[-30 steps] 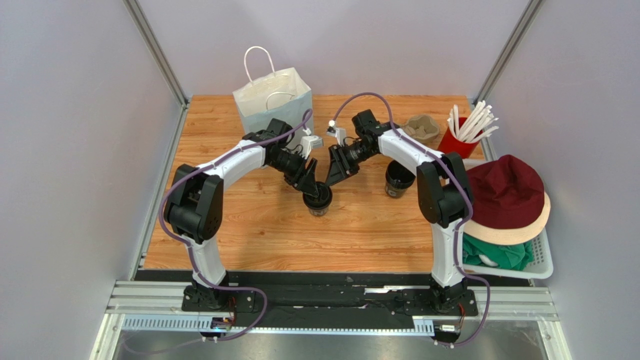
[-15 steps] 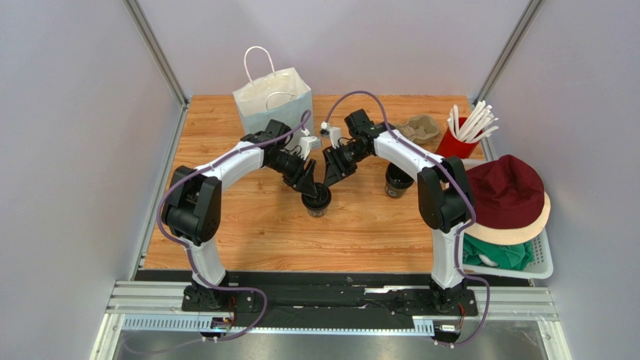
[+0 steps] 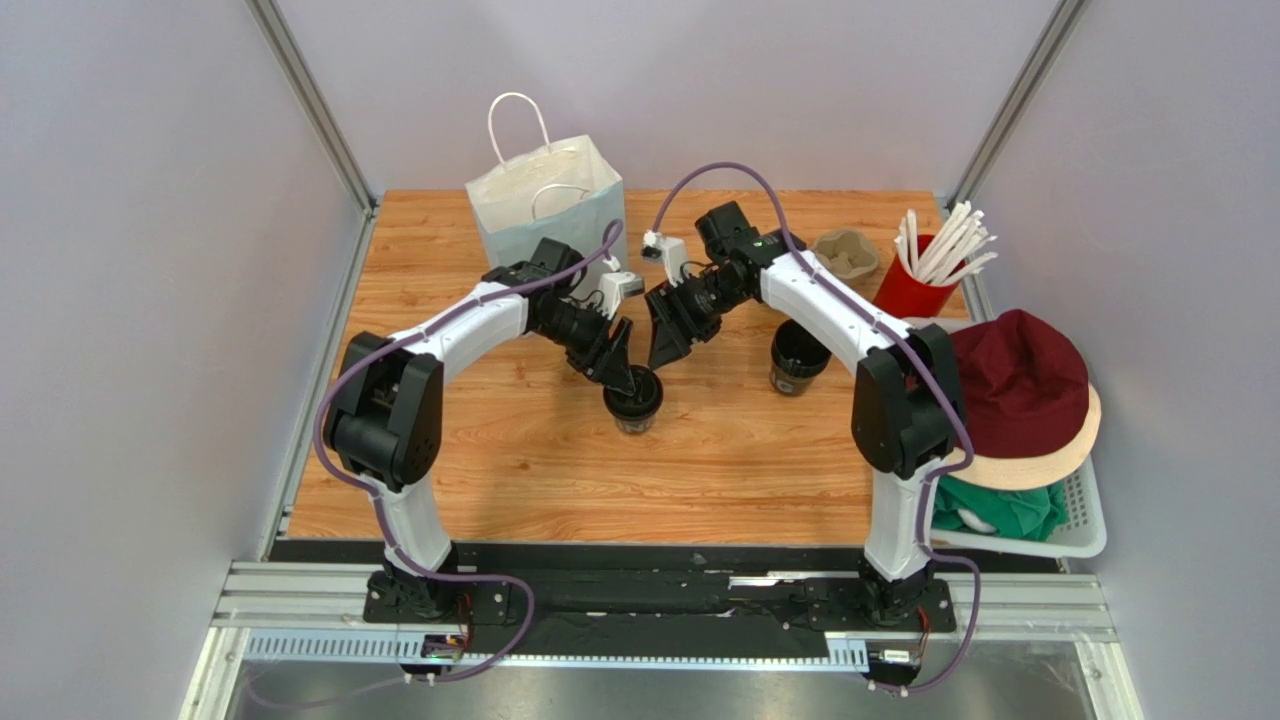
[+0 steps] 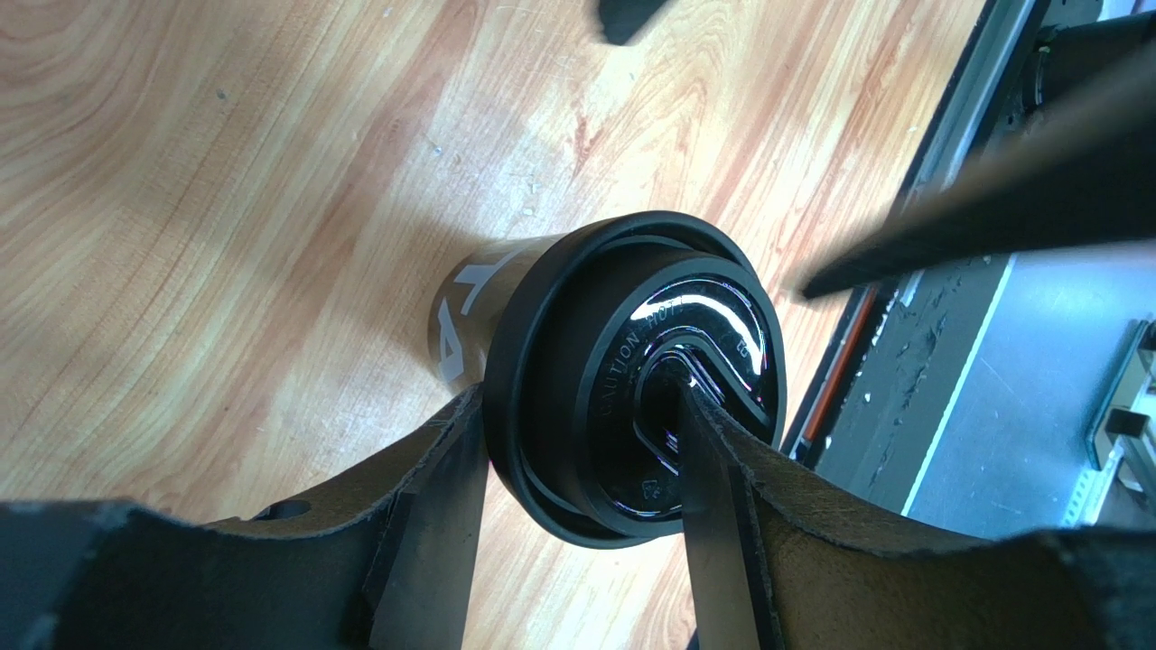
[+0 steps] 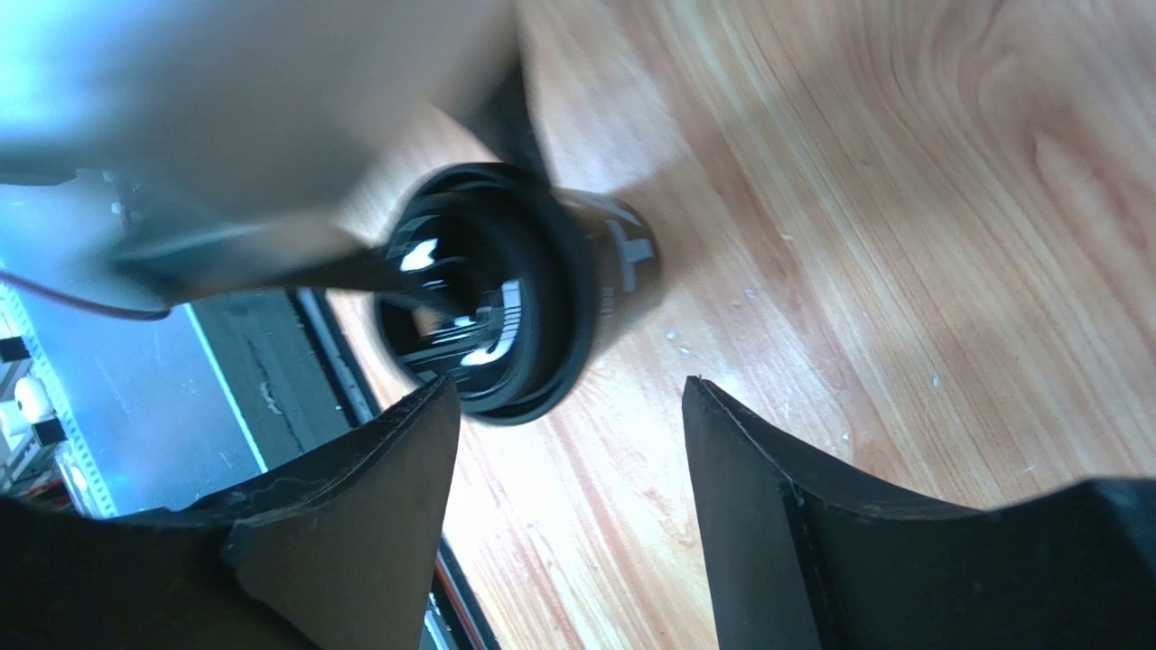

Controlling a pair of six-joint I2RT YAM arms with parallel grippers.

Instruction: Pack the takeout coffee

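Note:
A black takeout coffee cup [image 3: 636,399] with a glossy black lid stands at mid-table. My left gripper [image 3: 621,369] is shut on it. In the left wrist view, one finger [image 4: 437,504] presses the outside of the lid rim and the other finger [image 4: 715,490] sits in the lid's recess of the cup [image 4: 597,339]. My right gripper [image 3: 663,339] is open and empty, just above and behind the cup. In the right wrist view the cup [image 5: 543,301] lies beyond my open right gripper [image 5: 567,396]. A second black cup [image 3: 796,357] stands to the right.
A white paper bag [image 3: 544,198] stands open at the back left. A brown pulp cup carrier [image 3: 846,255] and a red cup of white straws [image 3: 920,273] stand at the back right. A white basket [image 3: 1085,525] holding a maroon hat [image 3: 1019,383] sits at the right edge.
My right gripper has risen a little, and its elbow swung right. The left gripper and the cup have stayed put.

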